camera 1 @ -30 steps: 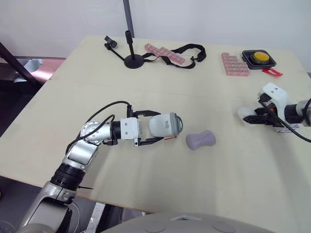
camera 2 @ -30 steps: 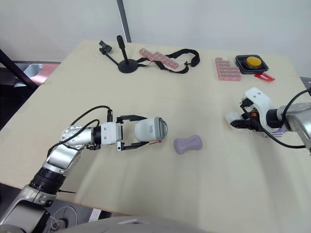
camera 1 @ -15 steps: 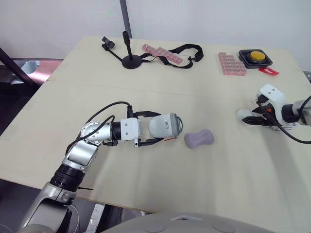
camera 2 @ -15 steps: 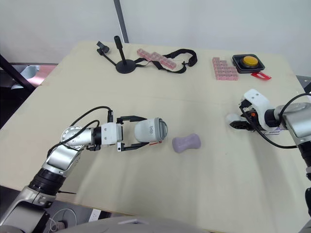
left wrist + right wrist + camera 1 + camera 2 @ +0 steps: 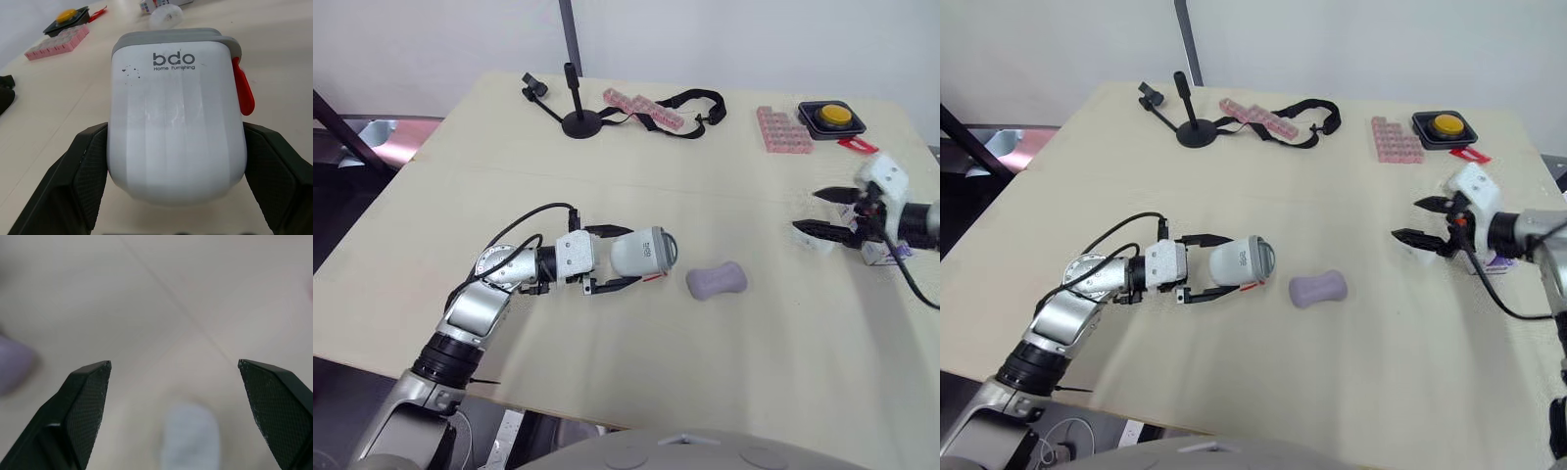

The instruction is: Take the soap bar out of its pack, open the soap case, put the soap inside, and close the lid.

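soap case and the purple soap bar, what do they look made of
The soap case looks like hard moulded plastic: smooth white body with a faint sheen, printed lettering, a grey band at one end. Its red tab may be plastic or rubber. The soap bar looks matte, lilac and rounded, with no glare, as pressed soap would.

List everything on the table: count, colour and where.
soap case: one, white, grey lid, in left gripper
soap bar: one, purple, mid-table, beside case
soap pack: one, white-purple, by right gripper
round object: one, pale, by right gripper
pink trays: two, far side
stand: one, black, far left
strap: one, black, far middle
button: one, yellow, far right
table: one, beige
left gripper: black fingers, shut on soap case
right gripper: black fingers, open, over table
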You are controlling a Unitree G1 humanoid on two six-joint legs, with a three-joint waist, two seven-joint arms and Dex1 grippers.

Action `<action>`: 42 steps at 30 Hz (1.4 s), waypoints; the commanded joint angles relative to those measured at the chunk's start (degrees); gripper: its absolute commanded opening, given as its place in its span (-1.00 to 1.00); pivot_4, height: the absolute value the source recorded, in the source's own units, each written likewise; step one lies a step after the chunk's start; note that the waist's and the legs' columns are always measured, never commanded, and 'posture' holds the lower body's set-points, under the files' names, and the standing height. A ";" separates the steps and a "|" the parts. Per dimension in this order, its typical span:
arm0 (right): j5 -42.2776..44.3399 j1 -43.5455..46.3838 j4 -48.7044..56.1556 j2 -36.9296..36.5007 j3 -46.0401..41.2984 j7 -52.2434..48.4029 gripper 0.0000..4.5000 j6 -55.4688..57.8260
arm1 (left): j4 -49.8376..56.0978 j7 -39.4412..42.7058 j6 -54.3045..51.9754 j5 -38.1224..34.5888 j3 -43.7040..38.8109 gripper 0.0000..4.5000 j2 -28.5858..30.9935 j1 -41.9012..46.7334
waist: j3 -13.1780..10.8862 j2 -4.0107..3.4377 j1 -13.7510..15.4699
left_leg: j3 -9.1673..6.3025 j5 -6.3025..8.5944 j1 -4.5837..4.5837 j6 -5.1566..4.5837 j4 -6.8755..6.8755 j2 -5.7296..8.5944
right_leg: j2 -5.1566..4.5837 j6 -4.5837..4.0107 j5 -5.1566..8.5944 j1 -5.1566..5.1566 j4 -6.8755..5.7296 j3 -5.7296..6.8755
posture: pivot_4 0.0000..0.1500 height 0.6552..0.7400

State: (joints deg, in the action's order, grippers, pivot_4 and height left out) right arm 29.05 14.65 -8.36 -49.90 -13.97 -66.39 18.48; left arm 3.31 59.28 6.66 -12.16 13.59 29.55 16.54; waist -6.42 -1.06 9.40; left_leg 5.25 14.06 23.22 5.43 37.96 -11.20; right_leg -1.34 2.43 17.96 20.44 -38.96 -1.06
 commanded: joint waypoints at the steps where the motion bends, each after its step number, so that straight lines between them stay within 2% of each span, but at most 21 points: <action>1: 7.00 -8.41 6.87 4.37 -7.15 -6.16 0.97 -7.15 | 1.99 1.01 -3.12 -1.93 -1.37 0.54 1.57 0.60 | 0.04 -0.07 0.12 | 0.00 0.01 -0.07 -0.02 0.09 -0.06 | 0.03 0.00 0.00 0.05 -0.04 0.10 | 1.00 1.00; 4: 4.80 -18.20 11.66 7.69 -5.75 -10.67 0.97 -15.27 | 1.68 2.44 -6.14 -1.97 -0.84 0.54 2.69 1.52 | 0.09 -0.17 0.12 | 0.00 0.09 0.17 -0.17 0.41 -0.09 | 0.04 0.00 0.00 0.26 -0.29 0.09 | 1.00 1.00; 6: 4.36 -21.34 13.17 8.67 -4.85 -12.12 0.97 -17.70 | 1.57 3.38 -7.36 -2.09 -0.71 0.54 3.11 1.90 | 0.09 -0.17 -0.25 | 0.02 0.09 0.19 -0.17 0.42 -0.08 | -0.01 0.00 0.00 0.27 -0.23 0.09 | 1.00 1.00; 11: 1.99 -28.20 10.20 10.39 -0.21 -22.25 0.97 -28.78 | 0.10 9.76 -10.48 -2.81 0.02 0.54 6.07 4.00 | 0.14 -0.10 -2.07 | 0.05 0.05 0.10 -0.18 0.40 -0.14 | -0.28 0.01 0.01 0.27 -0.10 0.11 | 1.00 1.00; 19: 2.73 -26.64 6.69 10.35 1.47 -23.60 0.97 -32.82 | 0.54 13.04 -15.36 -2.08 0.87 0.54 7.40 6.68 | 0.19 -0.20 -4.80 | 0.04 0.02 0.03 -0.23 0.37 -0.11 | -0.28 0.00 0.01 0.14 -0.08 0.11 | 1.00 1.00; 27: 5.19 -26.38 7.59 11.36 1.80 -21.30 0.97 -29.38 | 2.94 12.92 -21.88 -0.69 2.56 0.54 7.81 10.05 | 0.19 -0.20 -4.58 | 0.01 0.02 -0.01 -0.24 0.36 -0.07 | -0.26 0.01 0.01 0.01 -0.08 0.17 | 1.00 1.00; 35: 3.71 -26.53 7.35 11.71 2.82 -21.10 0.97 -30.31 | 5.59 15.87 -24.61 1.54 5.84 0.54 10.62 12.82 | 0.19 -0.20 -4.74 | 0.01 0.02 -0.02 -0.23 0.34 -0.07 | -0.28 0.01 0.01 0.00 -0.06 0.18 | 1.00 1.00; 42: 2.74 -25.44 6.27 12.11 3.58 -19.83 0.97 -30.84 | 5.75 14.41 -29.47 5.80 9.48 0.54 9.99 17.86 | 0.20 -0.21 -4.71 | 0.01 0.02 -0.02 -0.24 0.34 -0.05 | -0.26 0.01 0.01 -0.01 -0.07 0.19 | 1.00 1.00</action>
State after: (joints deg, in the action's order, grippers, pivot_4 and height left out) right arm 31.79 -11.25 -1.98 -37.84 -9.85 -86.49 -11.42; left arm 7.23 74.05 -21.45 -7.32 22.71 39.56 32.72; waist -6.22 -1.27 4.69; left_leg 5.25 14.08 23.21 5.19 38.30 -11.26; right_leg -1.60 2.44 17.97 20.43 -39.02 -0.87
